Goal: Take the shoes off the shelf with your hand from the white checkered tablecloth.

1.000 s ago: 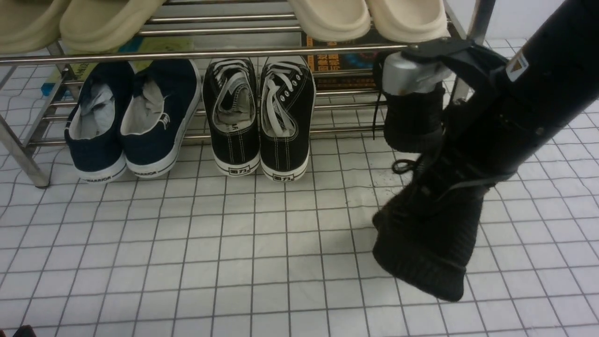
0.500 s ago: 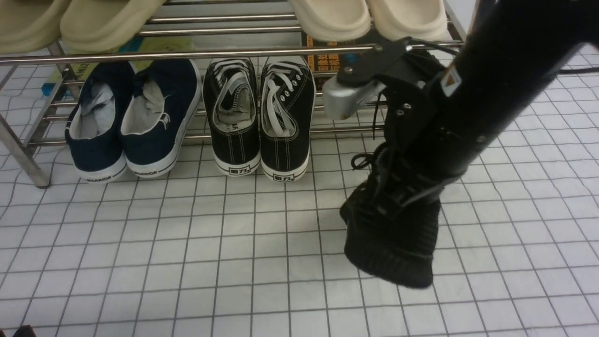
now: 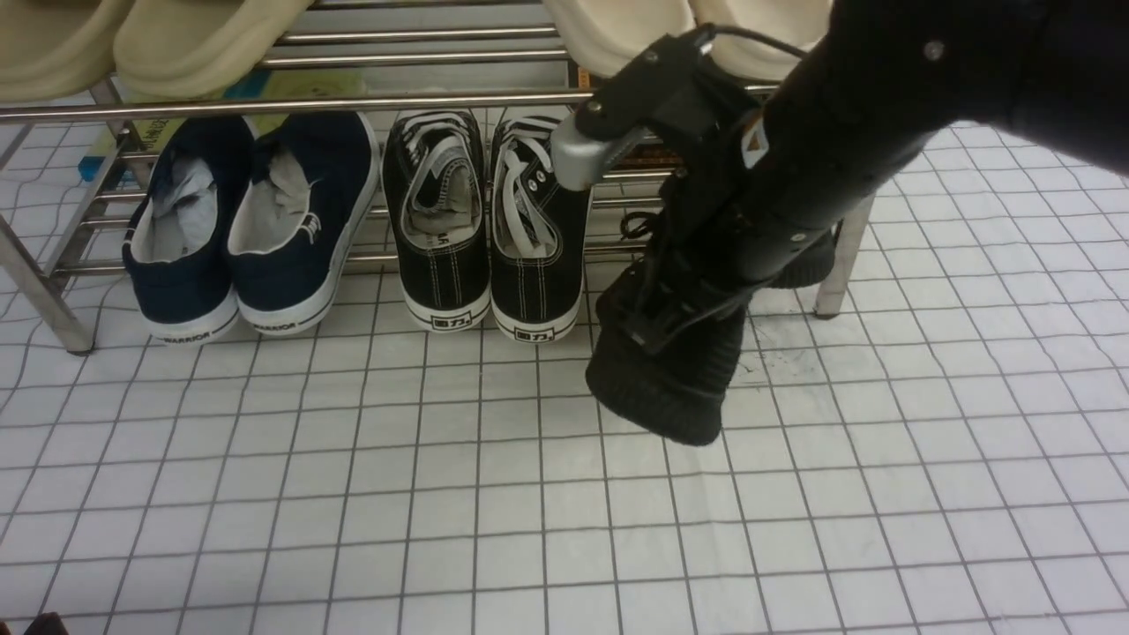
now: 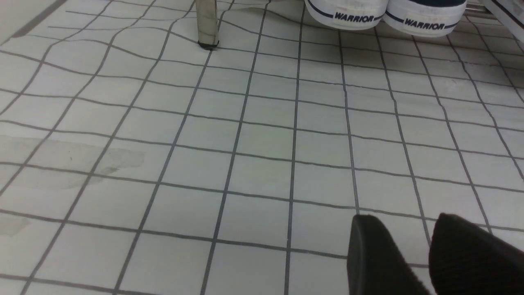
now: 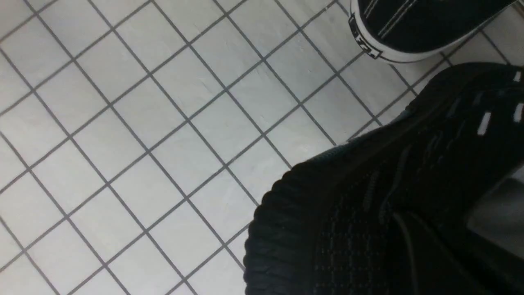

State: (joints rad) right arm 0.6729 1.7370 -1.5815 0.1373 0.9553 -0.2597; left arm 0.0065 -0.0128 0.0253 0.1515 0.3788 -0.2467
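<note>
My right gripper [image 3: 675, 304] is shut on one all-black knit sneaker [image 3: 661, 379]. It holds the sneaker heel-down just in front of the shelf [image 3: 353, 99], over the white checkered tablecloth [image 3: 353, 494]. That sneaker fills the lower right of the right wrist view [image 5: 368, 213], where the jaws are hidden in the dark. The other black knit sneaker [image 3: 804, 263] shows partly behind my arm, by the shelf's right leg [image 3: 833, 273]. My left gripper [image 4: 403, 246] is open and empty, low over the cloth.
Navy slip-ons [image 3: 247, 220] and black canvas sneakers with white laces [image 3: 489, 220] sit on the lower tier. Beige slippers [image 3: 203, 35] lie on the top tier. The shelf's left leg [image 4: 206, 22] stands ahead of my left gripper.
My right arm has swung left and towards the shelf, carrying the black sneaker with it. The left side is unchanged.
</note>
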